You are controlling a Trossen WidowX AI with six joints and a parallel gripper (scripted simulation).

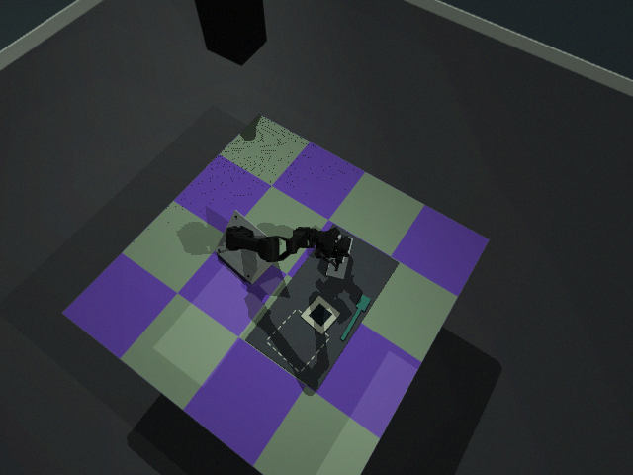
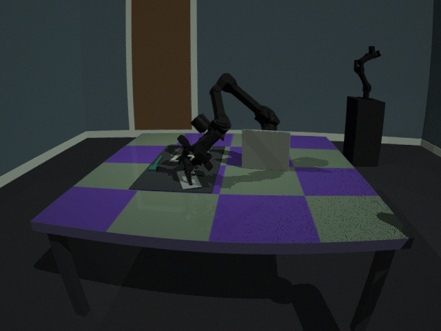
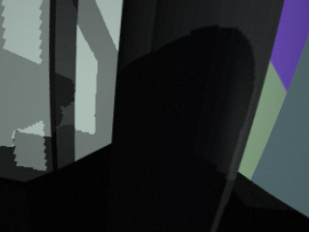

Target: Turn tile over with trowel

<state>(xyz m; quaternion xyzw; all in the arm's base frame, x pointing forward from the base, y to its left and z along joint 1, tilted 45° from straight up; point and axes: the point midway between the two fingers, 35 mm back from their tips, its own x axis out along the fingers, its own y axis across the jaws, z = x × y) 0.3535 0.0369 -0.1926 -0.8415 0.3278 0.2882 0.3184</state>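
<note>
The trowel has a flat pale grey blade (image 1: 335, 271) (image 2: 185, 185) and a thick dark handle (image 3: 179, 97). The blade lies low over the dark mat (image 1: 375, 270) (image 2: 142, 183), at the end away from the outline. My gripper (image 1: 336, 256) (image 2: 196, 173) (image 3: 162, 153) is shut on the handle, which fills the middle of the wrist view. The cream tile (image 1: 307, 314) (image 2: 173, 158) lies flat, with its dark square mark facing up. It lies against the upper-right side of the dashed outline (image 1: 267, 341). The arm and fingers hide parts of the trowel.
A teal long-handled tool (image 1: 350, 325) (image 2: 155, 165) lies along the mat's edge, beside the tile. A pale upright panel (image 2: 266, 149) stands by the arm's base. A black pedestal (image 1: 232, 28) (image 2: 364, 132) with another small arm stands off the table.
</note>
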